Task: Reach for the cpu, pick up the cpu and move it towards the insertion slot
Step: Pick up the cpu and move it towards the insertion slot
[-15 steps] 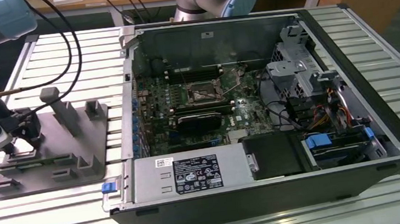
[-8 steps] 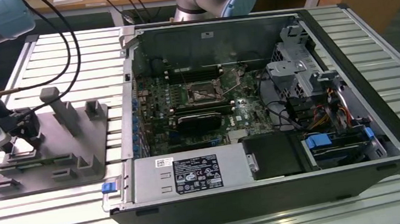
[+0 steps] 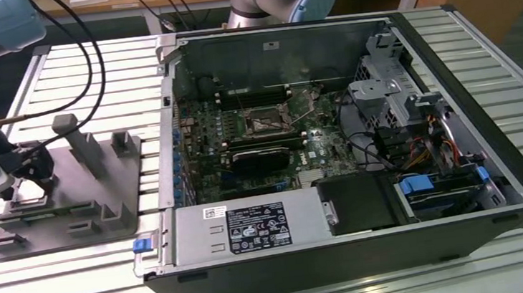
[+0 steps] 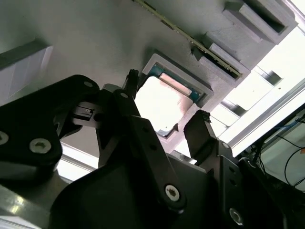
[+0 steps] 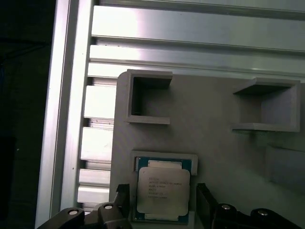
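Two fingers straddling the cpu in its recess on the grey fixture block.
The gripper is spread wide, one finger beside each opposite cpu edge, apparently not touching. A good grasp would close evenly on those edges, centred. Cpu lies flat, metal face up, square, without a long axis; the insertion slot lies well apart from the block.
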`<action>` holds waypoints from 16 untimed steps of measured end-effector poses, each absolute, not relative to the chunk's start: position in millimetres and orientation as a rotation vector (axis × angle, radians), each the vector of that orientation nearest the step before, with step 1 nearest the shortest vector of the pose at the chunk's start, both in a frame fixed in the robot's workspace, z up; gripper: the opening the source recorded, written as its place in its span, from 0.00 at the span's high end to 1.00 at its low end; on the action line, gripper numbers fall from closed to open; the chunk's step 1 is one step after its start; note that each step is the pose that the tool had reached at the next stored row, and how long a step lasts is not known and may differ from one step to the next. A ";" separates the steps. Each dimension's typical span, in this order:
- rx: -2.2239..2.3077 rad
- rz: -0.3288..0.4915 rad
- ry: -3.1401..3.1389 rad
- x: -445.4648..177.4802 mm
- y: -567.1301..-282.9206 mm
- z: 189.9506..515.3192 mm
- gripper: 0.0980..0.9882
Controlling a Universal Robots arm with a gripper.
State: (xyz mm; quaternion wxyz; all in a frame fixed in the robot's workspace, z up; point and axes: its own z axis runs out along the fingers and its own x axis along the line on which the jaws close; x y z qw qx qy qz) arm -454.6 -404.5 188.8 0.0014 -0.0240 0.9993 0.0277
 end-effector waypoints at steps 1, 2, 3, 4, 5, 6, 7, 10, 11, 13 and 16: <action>-0.063 0.087 3.137 -454.7 -404.4 188.6 0.37; -0.051 0.088 3.137 -454.7 -404.3 188.3 0.37; -0.041 0.088 3.137 -454.6 -403.9 188.0 0.37; -0.035 0.088 3.137 -454.7 -403.5 187.7 0.37; -0.031 0.089 3.137 -454.6 -403.1 187.4 0.37; -0.029 0.089 3.136 -454.6 -403.0 186.6 0.37; -0.028 0.089 3.136 -454.6 -402.9 185.6 0.37; -0.024 0.089 3.137 -454.6 -402.6 183.5 0.37; -0.023 0.089 3.137 -454.6 -402.5 182.9 0.37; -0.023 0.088 3.137 -454.7 -402.5 182.7 0.37; -0.023 0.088 3.137 -454.6 -402.5 182.6 0.37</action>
